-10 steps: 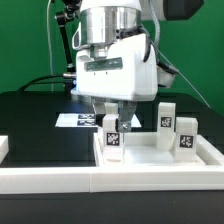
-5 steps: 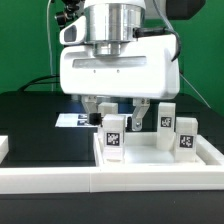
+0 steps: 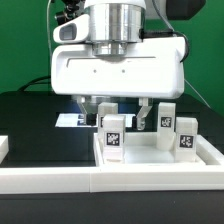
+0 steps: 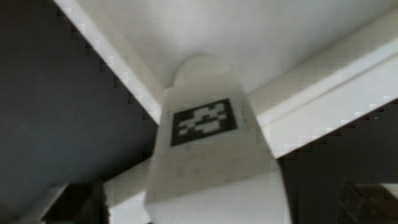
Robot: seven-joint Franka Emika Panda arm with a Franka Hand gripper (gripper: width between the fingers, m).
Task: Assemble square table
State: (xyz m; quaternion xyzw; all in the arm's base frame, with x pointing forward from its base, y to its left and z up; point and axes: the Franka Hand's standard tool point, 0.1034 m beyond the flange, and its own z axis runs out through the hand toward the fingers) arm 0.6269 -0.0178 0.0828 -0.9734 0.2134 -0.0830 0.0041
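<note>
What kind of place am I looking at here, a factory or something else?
Most likely a robotics lab test bench rather than a factory. A robot gripper hangs open over small white leg blocks carrying printed tags, a marker board lies on the black table, and a green backdrop stands behind.

No readable text, numbers or brand marks appear; only black-white coded tags on the leg blocks (image 3: 113,134) and the marker board (image 3: 78,120).
</note>
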